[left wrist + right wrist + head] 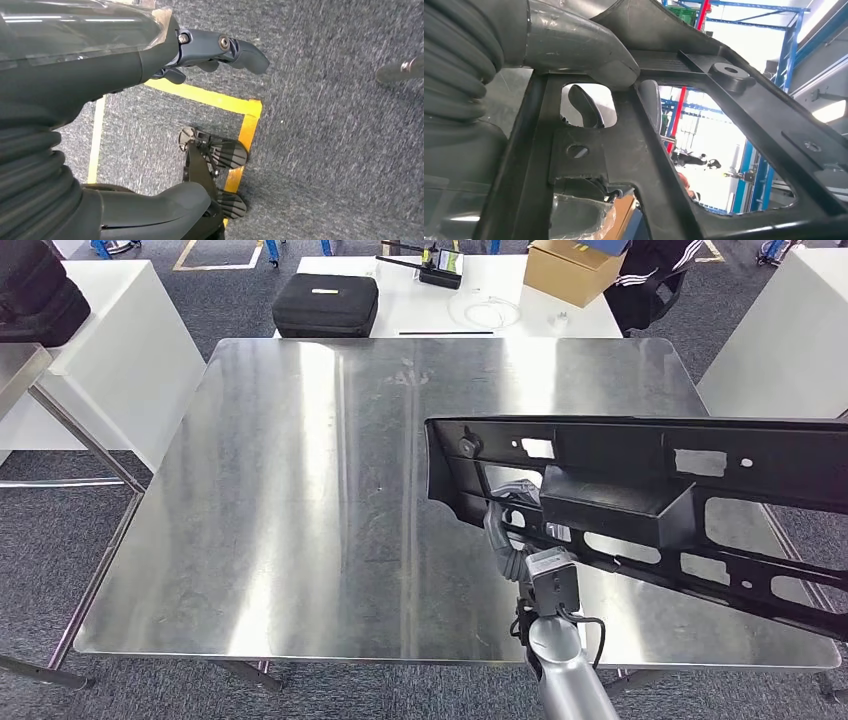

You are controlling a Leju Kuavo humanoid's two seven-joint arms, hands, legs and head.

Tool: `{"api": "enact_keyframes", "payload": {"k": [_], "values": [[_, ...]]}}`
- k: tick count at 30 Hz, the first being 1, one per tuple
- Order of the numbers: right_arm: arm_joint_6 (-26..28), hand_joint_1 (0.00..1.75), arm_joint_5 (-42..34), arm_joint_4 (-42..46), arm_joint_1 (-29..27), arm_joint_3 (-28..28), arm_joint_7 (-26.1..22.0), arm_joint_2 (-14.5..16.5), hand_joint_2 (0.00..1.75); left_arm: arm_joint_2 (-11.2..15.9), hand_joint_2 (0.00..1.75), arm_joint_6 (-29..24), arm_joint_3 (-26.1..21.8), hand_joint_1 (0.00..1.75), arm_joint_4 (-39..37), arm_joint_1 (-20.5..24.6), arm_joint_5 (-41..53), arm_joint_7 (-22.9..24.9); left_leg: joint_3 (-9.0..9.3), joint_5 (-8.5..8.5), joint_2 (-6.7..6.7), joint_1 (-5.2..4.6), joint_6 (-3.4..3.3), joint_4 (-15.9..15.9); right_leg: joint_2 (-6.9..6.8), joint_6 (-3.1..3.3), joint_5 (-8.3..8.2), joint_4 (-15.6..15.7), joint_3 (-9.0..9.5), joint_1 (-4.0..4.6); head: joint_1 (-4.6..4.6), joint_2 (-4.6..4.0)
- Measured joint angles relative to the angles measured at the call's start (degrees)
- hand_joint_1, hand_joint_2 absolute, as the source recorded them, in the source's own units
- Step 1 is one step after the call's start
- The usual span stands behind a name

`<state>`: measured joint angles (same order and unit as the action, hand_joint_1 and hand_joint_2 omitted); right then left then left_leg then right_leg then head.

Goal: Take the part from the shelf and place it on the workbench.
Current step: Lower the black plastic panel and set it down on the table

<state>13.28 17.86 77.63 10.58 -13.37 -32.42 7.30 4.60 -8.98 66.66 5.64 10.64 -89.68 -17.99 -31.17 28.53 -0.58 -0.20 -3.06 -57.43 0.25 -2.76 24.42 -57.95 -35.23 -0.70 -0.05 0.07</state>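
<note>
A long black plastic part point(640, 495) with several cut-outs hangs over the right half of the steel workbench point(300, 490), tilted, its right end running off the picture. My right hand point(510, 530) grips it from below near its left end; the fingers are mostly hidden behind the frame. Close up, the thumb point(579, 47) presses on the part's frame point(634, 150) and dark fingers show through its openings. My left hand point(200, 55) hangs at my side over grey carpet, holding nothing, fingers loosely apart.
Beyond the workbench stands a white table point(520, 320) with a black case point(326, 305), a cardboard box point(572, 270), a cable and a small device. White tables flank both sides. Yellow tape point(220, 102) marks the carpet.
</note>
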Motion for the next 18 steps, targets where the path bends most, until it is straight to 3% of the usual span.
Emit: {"api": "enact_keyframes", "payload": {"k": [7,18], "values": [[2.1,1.75,2.6,-3.5,3.5,-2.7,-1.0,0.1,1.75,0.0,1.75,0.2,1.0,0.0,0.0,0.3,0.0,0.4,0.06,-0.01,0.17,0.15,1.25,0.3,0.13,0.71,0.11,-0.1,0.0,0.2,0.01,0.0],[9.1,1.75,8.8,-21.9,16.9,-12.6,-0.1,3.3,1.75,-0.3,1.75,0.5,5.9,0.0,0.5,2.3,1.1,3.6,0.26,-0.12,0.18,-0.15,1.39,0.3,0.13,0.8,0.0,-0.1,0.17,0.0,0.01,0.0]]}}
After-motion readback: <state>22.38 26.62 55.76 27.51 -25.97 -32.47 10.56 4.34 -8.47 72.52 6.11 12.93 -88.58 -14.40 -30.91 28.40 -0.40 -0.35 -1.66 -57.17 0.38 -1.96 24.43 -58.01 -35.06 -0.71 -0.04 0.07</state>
